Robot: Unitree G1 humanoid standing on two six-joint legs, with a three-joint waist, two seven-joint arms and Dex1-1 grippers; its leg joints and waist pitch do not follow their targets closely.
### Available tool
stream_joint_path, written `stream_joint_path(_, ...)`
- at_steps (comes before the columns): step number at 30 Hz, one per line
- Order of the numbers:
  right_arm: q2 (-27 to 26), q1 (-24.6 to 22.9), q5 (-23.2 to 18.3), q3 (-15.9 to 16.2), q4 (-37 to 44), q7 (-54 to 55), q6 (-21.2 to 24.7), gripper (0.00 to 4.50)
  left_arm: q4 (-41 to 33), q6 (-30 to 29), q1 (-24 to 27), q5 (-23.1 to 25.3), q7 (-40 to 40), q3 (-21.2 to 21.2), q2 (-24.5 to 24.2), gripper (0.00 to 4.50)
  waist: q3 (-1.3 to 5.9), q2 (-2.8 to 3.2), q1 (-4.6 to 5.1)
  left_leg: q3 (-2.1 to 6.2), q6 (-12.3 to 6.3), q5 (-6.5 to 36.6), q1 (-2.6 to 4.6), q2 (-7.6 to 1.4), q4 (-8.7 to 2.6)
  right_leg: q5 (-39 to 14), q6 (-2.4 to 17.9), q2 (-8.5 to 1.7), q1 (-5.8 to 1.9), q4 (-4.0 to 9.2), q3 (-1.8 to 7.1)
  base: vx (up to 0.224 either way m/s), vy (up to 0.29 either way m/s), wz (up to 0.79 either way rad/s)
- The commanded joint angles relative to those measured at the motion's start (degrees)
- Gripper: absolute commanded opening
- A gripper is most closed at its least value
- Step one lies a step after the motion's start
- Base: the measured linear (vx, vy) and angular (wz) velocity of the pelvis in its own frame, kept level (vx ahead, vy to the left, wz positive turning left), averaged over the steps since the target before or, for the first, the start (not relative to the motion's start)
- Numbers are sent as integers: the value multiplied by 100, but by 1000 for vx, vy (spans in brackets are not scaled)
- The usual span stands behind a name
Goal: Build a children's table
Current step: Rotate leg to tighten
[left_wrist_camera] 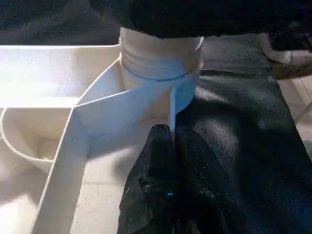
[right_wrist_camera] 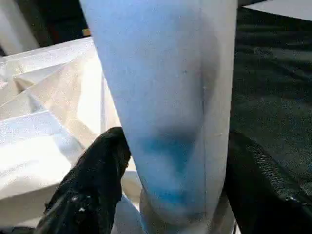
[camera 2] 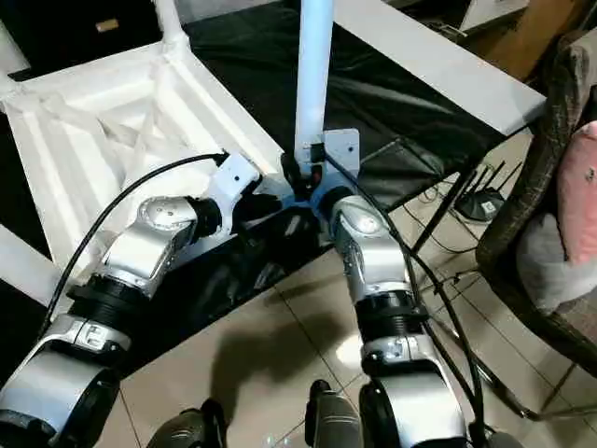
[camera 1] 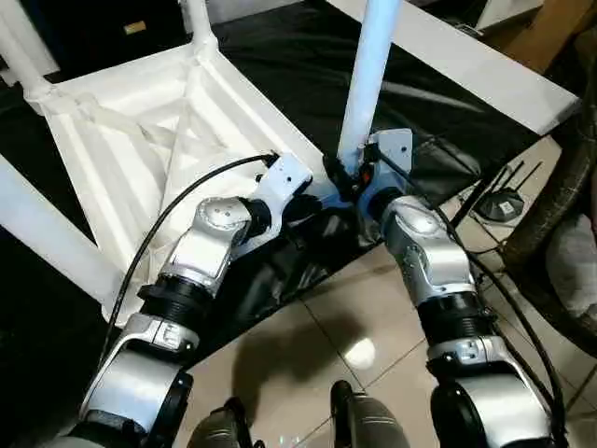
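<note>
nearest the camera, the two silver forearms reached forward over the tiled floor (camera 1: 336, 327) toward the near corner of the black-covered work surface (camera 1: 308, 65). the left gripper (left_wrist_camera: 168, 146) had its two black fingers pressed together, tips resting against a thin white rib at the foot of the corner socket (left_wrist_camera: 161, 73), on the ribbed underside of the table top (camera 1: 140, 140). the right gripper (right_wrist_camera: 165, 161) stood with its fingers (right_wrist_camera: 92, 180) apart, one on each side of the leg (camera 1: 368, 75) that rose upright from that same near corner; the wrist view showed a black finger close on either side of the white cylinder, but whether they pressed on it or merely flanked it could not be told.

the children's table lay upside down on the black cover, its ribbed underside facing up, the near corner just ahead of both grippers. a second leg (camera 1: 42, 233) stood at the left corner, near the picture's edge, and two more legs (camera 1: 198, 23) rose from the far corners.

beyond the upright leg a long white board (camera 1: 466, 61) lay across the black surface. to the right, off the work surface, a wicker chair (camera 2: 560, 280) stood on the floor with a pink cushion (camera 2: 578, 196) on it, and a small black device with antennas (camera 1: 504, 201) sat on the tiles.
</note>
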State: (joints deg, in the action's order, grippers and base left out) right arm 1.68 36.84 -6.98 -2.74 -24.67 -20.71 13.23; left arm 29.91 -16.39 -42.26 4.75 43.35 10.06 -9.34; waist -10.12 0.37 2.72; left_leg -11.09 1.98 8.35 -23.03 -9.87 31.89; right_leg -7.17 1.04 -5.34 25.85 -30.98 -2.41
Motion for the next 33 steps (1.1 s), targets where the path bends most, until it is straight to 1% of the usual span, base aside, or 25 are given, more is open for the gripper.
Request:
stream_joint_path(1,31,-162,-157,445,253,-619,5,337,0,252,145,-42,276,210,-10,0,429,-12,-53,93,-443,1906,145,-229,-400,-2009,1039,-230,-320,333,159,0,0,0)
stream_joint_path(2,266,-302,-194,479,461,-907,-76,358,1,329,193,-80,467,266,-117,0,436,-6,-60,90,-468,1827,143,-235,-398,-1946,1074,-226,-322,318,161,0,0,0)
stream_joint_path(3,424,-395,-262,489,615,-1159,-87,358,11,408,216,-127,643,290,-186,0,440,-19,-69,82,-500,1793,138,-225,-391,-1914,1071,-220,-335,325,160,0,0,0)
stream_joint_path(4,796,-561,-342,507,882,-1693,-100,370,54,572,243,-185,1036,346,-362,0,461,-17,-96,65,-561,1660,154,-232,-367,-1702,1137,-229,-340,295,173,0,0,0)
stream_joint_path(5,810,-566,-343,509,889,-1712,-101,379,57,583,243,-185,1052,350,-370,0,463,-30,-104,58,-652,1534,129,-229,-364,-1585,1183,-216,-363,283,170,0,0,0)
stream_joint_path(6,1048,-652,-405,538,1013,-2108,-117,379,90,692,253,-202,1325,398,-487,0,476,-23,-131,46,-708,1436,140,-237,-348,-1476,1257,-228,-352,267,175,0,0,0)
stream_joint_path(7,1121,-679,-433,548,1051,-2248,-118,379,98,709,257,-208,1413,411,-521,0,480,-30,-145,52,-716,1374,139,-233,-345,-1443,1277,-222,-377,259,167,0,0,0)
stream_joint_path(8,1255,-724,-482,564,1110,-2497,-126,379,117,767,261,-223,1582,436,-582,0,479,-22,-166,40,-767,1296,141,-232,-336,-1393,1314,-225,-368,251,170,0,0,0)
stream_joint_path(10,1556,-793,-568,592,1168,-3003,-164,379,163,1002,260,-296,2039,503,-728,0,476,-30,-196,35,-793,1241,146,-232,-329,-1385,1353,-219,-373,247,168,0,0,0)
stream_joint_path(11,1966,-824,-652,685,1123,-3689,-248,379,247,1251,227,-333,2666,674,-973,0,478,-23,-216,36,-821,1287,166,-235,-326,-1445,1360,-218,-359,261,164,0,0,0)
stream_joint_path(12,2091,-827,-683,717,1095,-3917,-261,379,277,1318,213,-335,2870,737,-1053,0,475,-29,-237,34,-828,1254,168,-242,-325,-1395,1387,-218,-381,226,173,0,0,0)
stream_joint_path(14,2285,-822,-772,785,1060,-4280,-243,379,360,1445,171,-337,3166,817,-1160,0,461,-14,-268,27,-815,1201,172,-265,-330,-1338,1438,-211,-362,222,170,0,0,0)
stream_joint_path(15,2357,-812,-805,812,1033,-4439,-234,379,395,1489,149,-337,3283,843,-1199,0,472,-6,-315,18,-817,1201,180,-282,-324,-1295,1487,-207,-357,200,164,0,0,0)
stream_joint_path(17,2546,-750,-936,890,935,-5026,-152,379,475,1575,76,-327,3629,941,-1308,0,471,-10,-349,14,-799,1210,195,-298,-327,-1302,1515,-211,-346,194,167,0,0,0)
stream_joint_path(18,2653,-662,-958,971,807,-5415,-166,379,539,1693,10,-285,3895,1052,-1389,0,479,-29,-372,10,-804,1223,198,-298,-321,-1324,1531,-212,-349,189,167,0,0,0)
stream_joint_path(20,2680,-607,-950,1015,731,-5560,-193,379,564,1743,-18,-261,4013,1107,-1417,0,478,-22,-415,10,-780,1183,202,-306,-322,-1314,1557,-218,-346,172,176,0,0,0)
stream_joint_path(21,2691,-557,-949,1046,662,-5661,-217,379,587,1794,-41,-257,4126,1141,-1431,0,471,-38,-424,4,-781,1179,197,-303,-321,-1306,1558,-220,-343,176,182,0,0,0)
stream_joint_path(22,2712,-433,-948,1131,489,-5875,-288,363,645,1879,-95,-276,4367,1211,-1456,0,476,-36,-432,6,-761,1152,190,-302,-321,-1303,1565,-232,-352,164,188,0,0,0)
stream_joint_path(23,2720,-389,-945,1164,425,-5948,-317,363,667,1899,-115,-288,4445,1234,-1463,0,472,-42,-438,5,-754,1207,195,-295,-318,-1422,1560,-236,-339,179,184,0,0,0)
stream_joint_path(24,2719,-271,-920,1243,262,-6124,-345,346,686,1968,-152,-269,4575,1304,-1478,0,472,-48,-446,3,-725,1238,203,-295,-316,-1516,1545,-239,-332,181,189,0,0,0)
stream_joint_path(26,2721,-208,-916,1280,185,-6235,-327,343,697,2003,-171,-244,4610,1334,-1481,0,461,-54,-462,3,-687,1291,203,-303,-319,-1597,1526,-246,-327,185,197,0,0,0)
stream_joint_path(27,2730,-156,-924,1315,130,-6368,-311,333,725,2049,-193,-223,4646,1351,-1479,0,457,-59,-465,2,-681,1298,201,-305,-318,-1609,1522,-249,-326,187,202,0,0,0)
stream_joint_path(28,2748,-115,-944,1357,103,-6523,-275,317,755,2082,-215,-207,4668,1360,-1472,0,458,-71,-476,2,-681,1269,196,-305,-316,-1610,1514,-254,-332,183,204,0,0,0)
stream_joint_path(32,2815,-22,-982,1497,49,-6952,-242,304,882,2164,-297,-200,4714,1371,-1450,0,465,-76,-482,13,-713,1212,177,-301,-312,-1630,1492,-251,-345,170,195,0,0,0)
stream_joint_path(33,2800,8,-994,1499,22,-6991,-249,274,904,2181,-309,-202,4724,1372,-1446,0,469,-77,-483,16,-712,1196,175,-301,-312,-1636,1491,-256,-349,169,196,0,0,0)
